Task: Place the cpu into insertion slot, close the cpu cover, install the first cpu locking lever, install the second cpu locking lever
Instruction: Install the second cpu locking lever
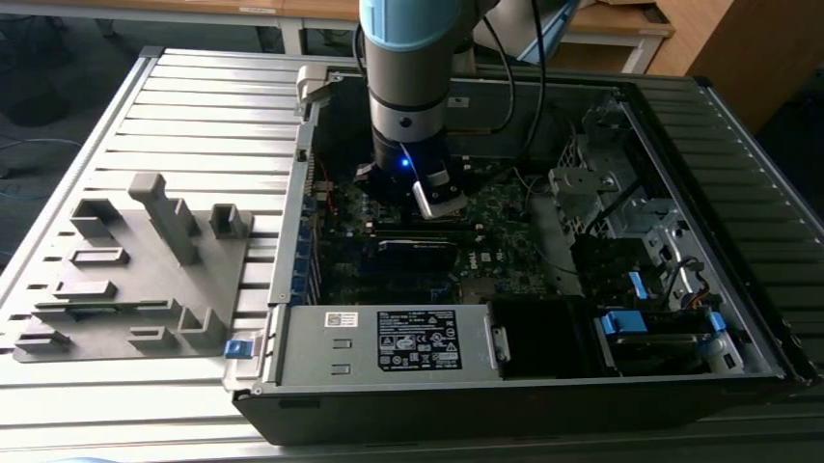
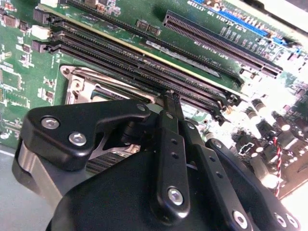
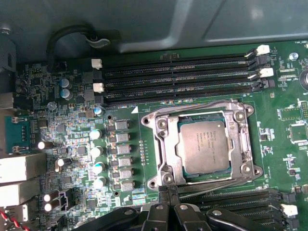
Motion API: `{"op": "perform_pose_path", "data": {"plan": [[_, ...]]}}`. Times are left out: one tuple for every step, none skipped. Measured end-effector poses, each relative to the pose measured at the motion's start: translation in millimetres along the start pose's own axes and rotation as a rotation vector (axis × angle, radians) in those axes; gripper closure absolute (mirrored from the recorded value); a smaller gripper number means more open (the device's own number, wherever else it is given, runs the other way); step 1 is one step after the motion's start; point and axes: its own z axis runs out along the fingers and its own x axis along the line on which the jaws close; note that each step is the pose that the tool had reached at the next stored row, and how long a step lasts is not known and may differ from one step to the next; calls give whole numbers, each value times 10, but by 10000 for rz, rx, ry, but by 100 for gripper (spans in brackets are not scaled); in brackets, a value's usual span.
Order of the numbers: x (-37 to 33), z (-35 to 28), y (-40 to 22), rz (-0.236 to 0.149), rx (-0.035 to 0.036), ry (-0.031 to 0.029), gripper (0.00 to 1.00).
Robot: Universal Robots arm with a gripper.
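Cpu [image 3: 201, 150] sat seated in the insertion slot [image 3: 159, 144], with the cpu cover [image 3: 240, 139] down around it. Gripper [image 3: 168, 191] hovered at the socket's edge beside the memory slots [image 3: 178, 79], fingertips pressed together, holding nothing.

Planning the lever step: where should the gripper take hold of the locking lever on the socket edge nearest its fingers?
Probably at one end, from above, with the fingers straddling the wire. The locking lever is a thin rod lying low along the edge of the cpu cover, with memory slots close beside it, so a sideways approach looks blocked. I cannot tell which end is free.
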Motion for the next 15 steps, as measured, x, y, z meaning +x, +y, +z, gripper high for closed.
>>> {"op": "perform_pose_path", "data": {"plan": [[0, -2, 0, 0, -1, 0, 89], [0, -8, 1, 0, -1, 0, 89], [-1, -19, 2, 0, -2, -1, 89], [-2, -33, 4, 0, -1, -1, 89], [-3, -44, 5, 0, -1, -1, 89], [-3, -47, 5, 0, -2, -1, 89], [-3, -47, 5, 0, -4, -1, 89], [-3, -47, 5, 0, -4, -2, 89], [-2, -48, 5, 0, -7, 0, 89], [-3, -50, 3, 1, -45, 9, 89], [-3, -50, 2, 8, -132, 19, 89], [-3, -50, 0, 17, -244, 32, 89], [-4, -49, -3, 24, -357, 45, 89], [-4, -49, -5, 30, -445, 55, 89], [-4, -49, -8, 35, -521, 65, 89]]}}
